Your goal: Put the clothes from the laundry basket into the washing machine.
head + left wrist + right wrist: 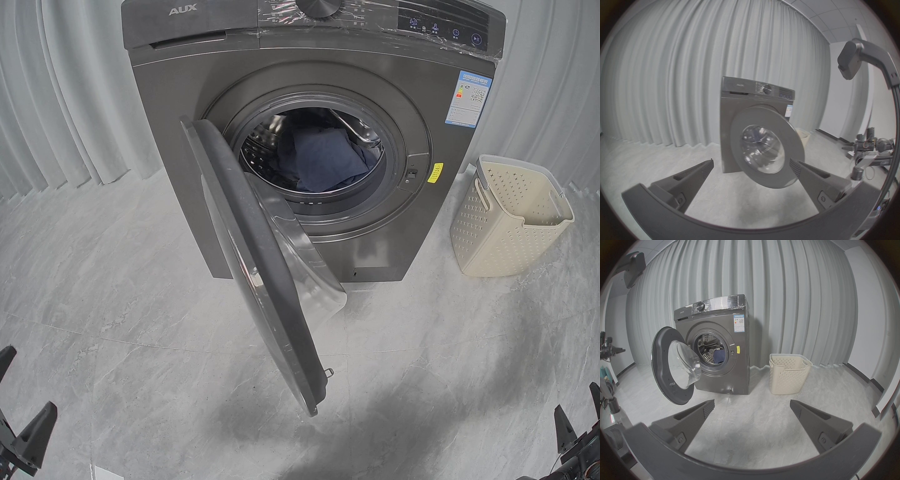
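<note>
A grey front-loading washing machine (300,75) stands ahead with its round door (262,262) swung wide open toward me. Dark blue clothes (322,159) lie inside the drum; they also show in the right wrist view (718,355). A cream perforated laundry basket (506,219) stands on the floor to the right of the machine, and no clothes show in the part of its inside that I can see. My left gripper (751,164) is open and holds nothing, low at the left, well back from the machine. My right gripper (752,404) is open too, low at the right.
Grey curtains (69,94) hang behind the machine. The marble-patterned floor (156,350) spreads wide between me and the machine. The open door juts out over the floor in front of the drum. Some equipment (868,150) stands off to one side of the room.
</note>
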